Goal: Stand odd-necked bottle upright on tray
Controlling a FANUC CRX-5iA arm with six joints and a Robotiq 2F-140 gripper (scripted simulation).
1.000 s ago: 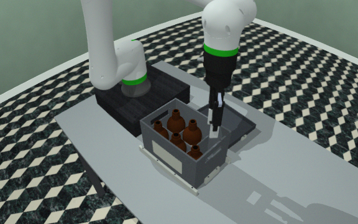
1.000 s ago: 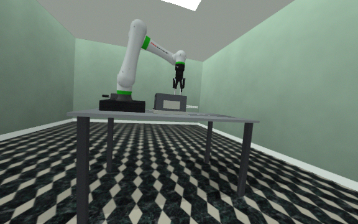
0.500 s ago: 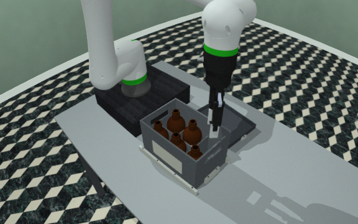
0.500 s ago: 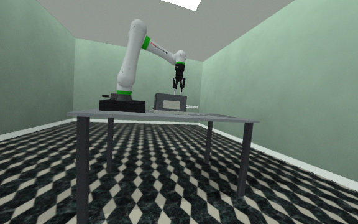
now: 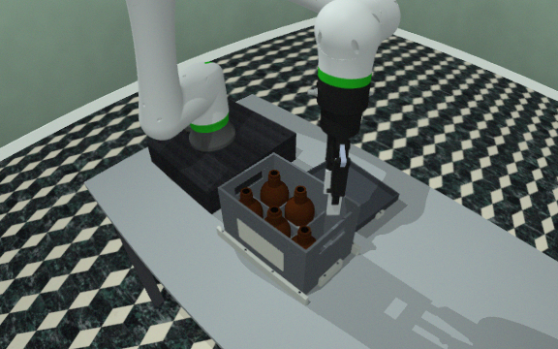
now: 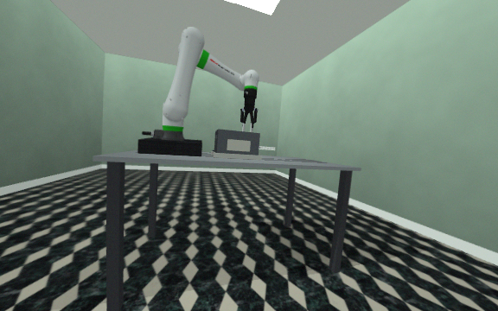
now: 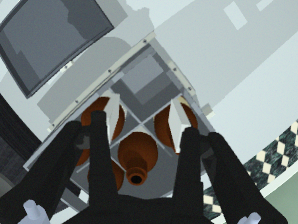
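Observation:
Five brown bottles stand upright in the grey crate (image 5: 229,208) (image 6: 220,142): back-left bottle (image 5: 274,194), back-middle bottle (image 5: 299,211), front-left bottle (image 5: 251,206), front-middle bottle (image 5: 278,225) and front-right bottle (image 5: 304,239). The back-right compartment (image 7: 142,75) is empty. One bottle (image 7: 137,152) shows whole in the wrist view; the fingers partly hide others. I cannot tell which neck differs. My gripper (image 5: 331,198) (image 6: 247,129) (image 7: 144,108) points down over the crate, fingers part open with nothing held. The dark tray (image 5: 373,186) (image 7: 60,40) holds no bottle in view.
Pale low strips (image 5: 260,264) (image 7: 109,71) run along the crate's foot. The tray lies behind the crate, close to it. The robot's black base block (image 5: 182,170) (image 6: 169,147) stands at the crate's left. The crate walls and dividers surround the bottles.

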